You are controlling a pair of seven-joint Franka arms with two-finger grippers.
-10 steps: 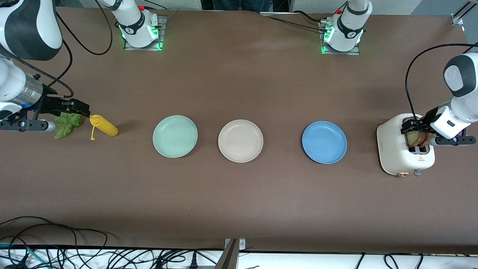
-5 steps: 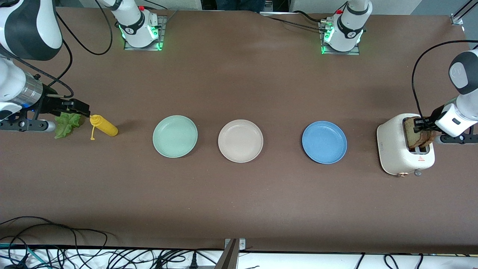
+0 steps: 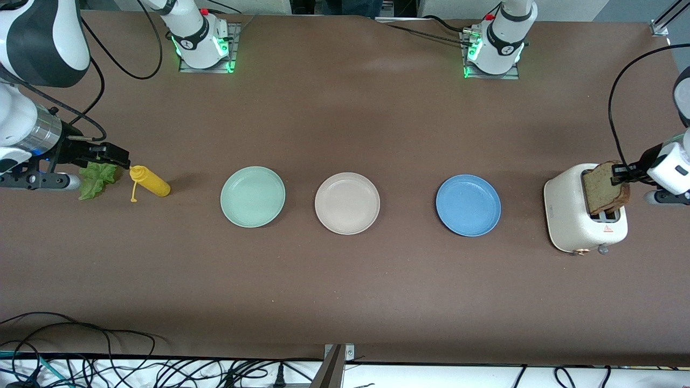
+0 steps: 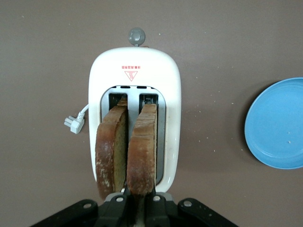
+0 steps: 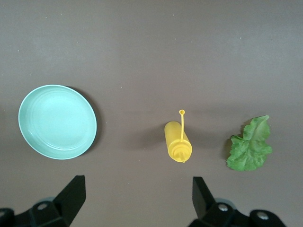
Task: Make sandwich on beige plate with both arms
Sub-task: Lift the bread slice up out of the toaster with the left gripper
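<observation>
My left gripper (image 3: 620, 173) (image 4: 139, 190) is shut on the crust edge of a brown bread slice (image 3: 602, 188) (image 4: 142, 146), which stands upright and partly raised out of the white toaster (image 3: 577, 218) (image 4: 135, 71). Beside it, a second slice (image 4: 111, 146) stands in the other slot. The beige plate (image 3: 347, 203) lies bare at mid-table. My right gripper (image 3: 119, 157) (image 5: 137, 198) hangs open and holds nothing, over the table beside the green lettuce leaf (image 3: 97, 179) (image 5: 250, 147).
A yellow squeeze bottle (image 3: 151, 183) (image 5: 178, 142) stands between the lettuce and the mint green plate (image 3: 252, 196) (image 5: 57, 121). A blue plate (image 3: 468, 205) (image 4: 279, 124) sits between the beige plate and the toaster. Cables run along the table's near edge.
My left gripper closed on one bread slice and drew it upward out of the toaster. The right arm has not moved.
</observation>
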